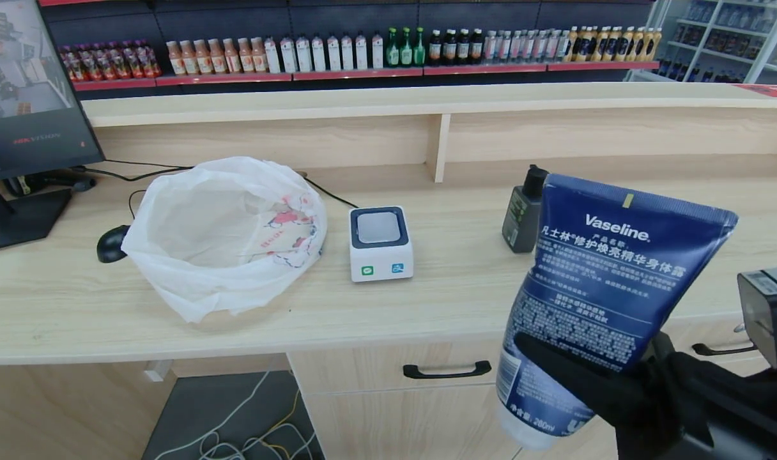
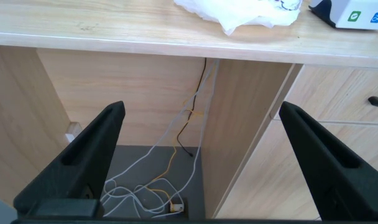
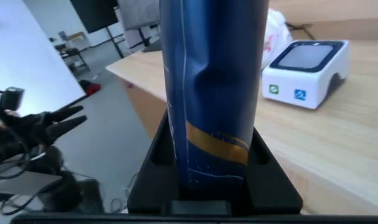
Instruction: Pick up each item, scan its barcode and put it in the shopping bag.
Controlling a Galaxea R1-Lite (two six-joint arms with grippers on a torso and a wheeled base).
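Clamps a dark blue tube (image 1: 609,300) in the right gripper (image 1: 580,377), with black fingers (image 1: 554,364) pressed to both sides of the lower body, at the lower right of the head view. Stands nearly upright in the air, with the long axis running from the white cap end at the bottom to the flat crimped seal at the top, leaning a little toward the frame's right. Turns the back panel to the head camera: white lettering above, dense fine print below. Shows a gold band and a dent in the wall in the right wrist view. Hangs before the front edge of the wooden counter (image 1: 427,300), right of the white scanner (image 1: 381,243) at frame centre and well apart from the crumpled white plastic bag (image 1: 225,233) left of centre. Rises just right of a small dark bottle (image 1: 523,214) standing on the counter. Holds the left gripper (image 2: 201,168) spread wide and empty, low before the counter's open bay with loose cables (image 2: 170,180).
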